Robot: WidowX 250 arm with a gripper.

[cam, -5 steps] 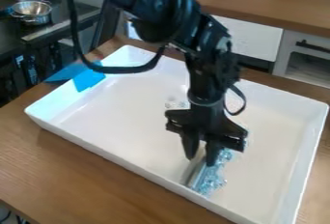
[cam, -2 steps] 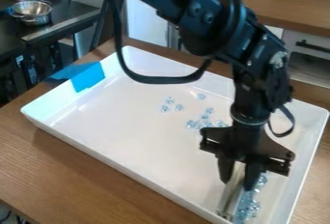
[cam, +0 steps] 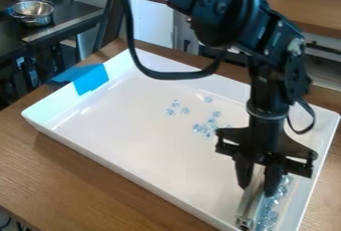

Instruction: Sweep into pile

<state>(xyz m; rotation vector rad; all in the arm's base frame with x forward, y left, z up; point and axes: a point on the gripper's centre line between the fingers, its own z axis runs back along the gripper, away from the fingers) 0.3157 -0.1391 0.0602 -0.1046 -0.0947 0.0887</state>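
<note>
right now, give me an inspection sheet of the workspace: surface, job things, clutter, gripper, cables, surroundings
surface: white tray on a wooden table
job's things: clear bits in a heap right of a pale bar, near the tray's near right corner; loose clear bits scattered mid-tray, unswept
clutter: blue tape over the tray's far left edge
gripper: black gripper shut on the bar, low over the tray
cables: black cable looping down from the arm
surroundings: metal bowl on a dark counter, upper left
</note>
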